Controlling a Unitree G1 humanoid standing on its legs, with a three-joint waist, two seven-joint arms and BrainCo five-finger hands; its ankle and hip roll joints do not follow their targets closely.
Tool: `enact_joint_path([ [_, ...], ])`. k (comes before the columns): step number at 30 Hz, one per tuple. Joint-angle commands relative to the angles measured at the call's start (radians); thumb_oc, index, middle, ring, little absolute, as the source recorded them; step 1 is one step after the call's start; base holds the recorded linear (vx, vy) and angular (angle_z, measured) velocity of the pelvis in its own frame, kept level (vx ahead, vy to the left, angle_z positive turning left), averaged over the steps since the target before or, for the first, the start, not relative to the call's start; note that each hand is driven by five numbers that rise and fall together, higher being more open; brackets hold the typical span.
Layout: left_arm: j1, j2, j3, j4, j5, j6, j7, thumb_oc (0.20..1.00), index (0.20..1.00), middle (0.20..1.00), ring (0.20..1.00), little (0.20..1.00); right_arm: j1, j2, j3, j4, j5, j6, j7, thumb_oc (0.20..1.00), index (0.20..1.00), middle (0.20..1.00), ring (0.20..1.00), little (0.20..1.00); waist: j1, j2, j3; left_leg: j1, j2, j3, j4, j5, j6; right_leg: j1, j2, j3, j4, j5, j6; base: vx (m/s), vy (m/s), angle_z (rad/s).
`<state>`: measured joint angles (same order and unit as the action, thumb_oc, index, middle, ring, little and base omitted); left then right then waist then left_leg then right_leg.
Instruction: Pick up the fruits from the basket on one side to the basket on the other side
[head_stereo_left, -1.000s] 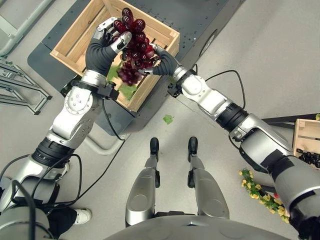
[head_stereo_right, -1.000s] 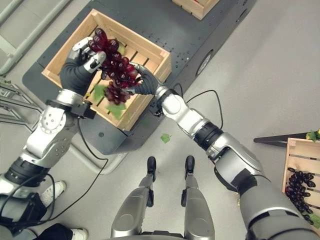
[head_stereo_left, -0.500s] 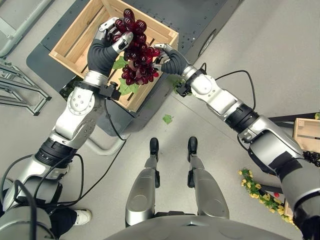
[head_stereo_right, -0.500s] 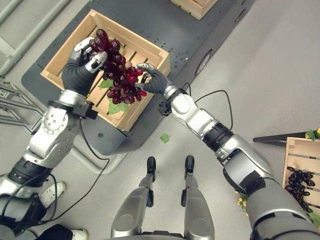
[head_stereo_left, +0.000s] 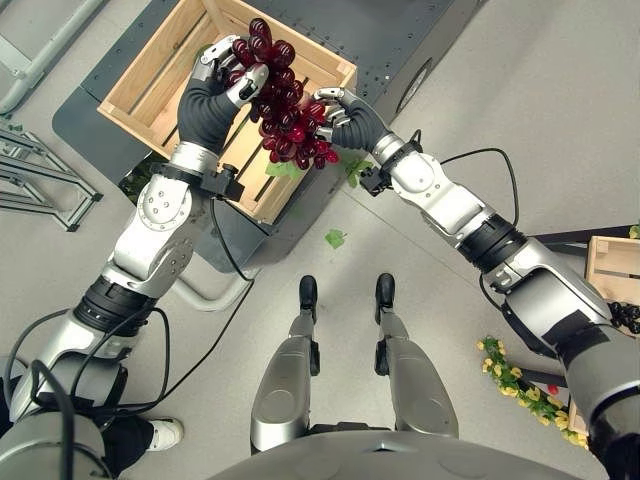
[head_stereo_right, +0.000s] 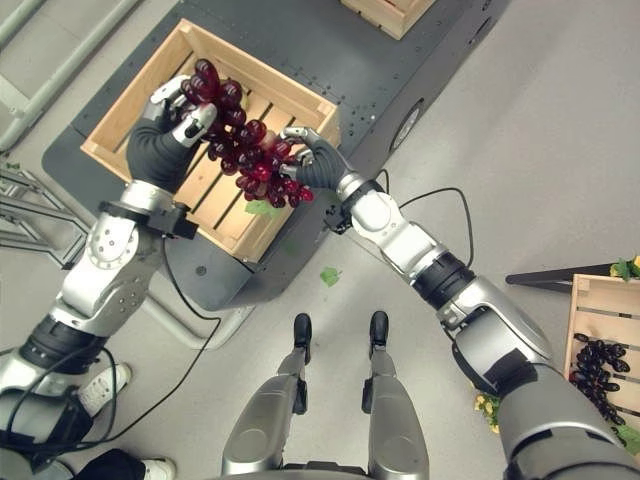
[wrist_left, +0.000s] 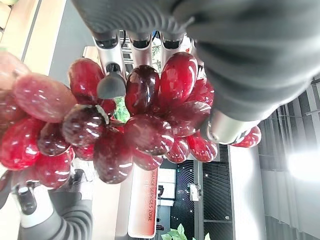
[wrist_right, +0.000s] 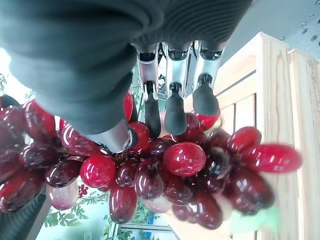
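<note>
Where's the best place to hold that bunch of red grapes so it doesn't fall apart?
Probably as held now: the grapes are long and loose. The left hand curls round the upper end from the left. The right hand grips the lower part from the right. The bunch hangs over the crate, so gripping both ends keeps the middle from sagging.

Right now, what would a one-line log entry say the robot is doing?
left robot hand: shut on red grape bunch | right robot hand: shut on bunch | bunch: held above wooden crate
</note>
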<state>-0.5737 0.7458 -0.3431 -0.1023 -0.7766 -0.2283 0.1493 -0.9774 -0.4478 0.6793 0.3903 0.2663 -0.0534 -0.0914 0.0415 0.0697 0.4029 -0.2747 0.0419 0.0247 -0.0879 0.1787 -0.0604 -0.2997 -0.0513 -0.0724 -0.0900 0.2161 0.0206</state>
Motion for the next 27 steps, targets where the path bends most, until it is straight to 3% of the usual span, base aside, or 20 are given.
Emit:
enact_joint_path([
  [1, 0.018, -0.033, 0.009, -0.05, 0.015, -0.078, -0.007, 0.2, 0.2, 0.2, 0.2, 0.2, 0.065, 0.052, -0.021, -0.06, 0.015, -0.055, 0.002, 0.2, 0.2, 0.2, 0.2, 0.2, 0.004, -0.054, -0.161, -0.017, -0.019, -0.014, 0.025, -0.076, -0.008, 0.012, -0.03, 0.019, 0.02, -0.121, 0.094, 0.0, 0.0, 0.0],
  [2, 0.017, -0.034, 0.01, -0.05, 0.015, -0.078, -0.006, 0.2, 0.2, 0.2, 0.2, 0.2, 0.065, 0.051, -0.02, -0.063, 0.015, -0.056, 0.006, 0.837, 0.837, 0.837, 0.837, 0.837, 0.004, -0.054, -0.161, -0.017, -0.019, -0.014, 0.024, -0.076, -0.008, 0.011, -0.03, 0.019, 0.02, -0.121, 0.094, 0.0, 0.0, 0.0],
  [3, 0.017, -0.034, 0.01, -0.052, 0.015, -0.078, -0.006, 0.2, 0.2, 0.2, 0.2, 0.2, 0.064, 0.05, -0.021, -0.065, 0.013, -0.055, 0.005, 1.0, 1.0, 1.0, 1.0, 1.0, 0.004, -0.054, -0.161, -0.017, -0.019, -0.014, 0.024, -0.076, -0.008, 0.011, -0.03, 0.019, 0.02, -0.12, 0.094, 0.0, 0.0, 0.0],
  [27, -0.029, -0.048, -0.028, -0.079, 0.014, -0.084, -0.013, 0.2, 0.2, 0.2, 0.2, 0.2, 0.068, 0.06, -0.021, -0.059, 0.005, -0.058, 0.006, 1.0, 1.0, 1.0, 1.0, 1.0, 0.006, -0.051, -0.162, -0.021, -0.024, -0.016, 0.022, -0.076, -0.005, 0.012, -0.036, 0.015, 0.017, -0.119, 0.097, 0.0, 0.0, 0.0],
])
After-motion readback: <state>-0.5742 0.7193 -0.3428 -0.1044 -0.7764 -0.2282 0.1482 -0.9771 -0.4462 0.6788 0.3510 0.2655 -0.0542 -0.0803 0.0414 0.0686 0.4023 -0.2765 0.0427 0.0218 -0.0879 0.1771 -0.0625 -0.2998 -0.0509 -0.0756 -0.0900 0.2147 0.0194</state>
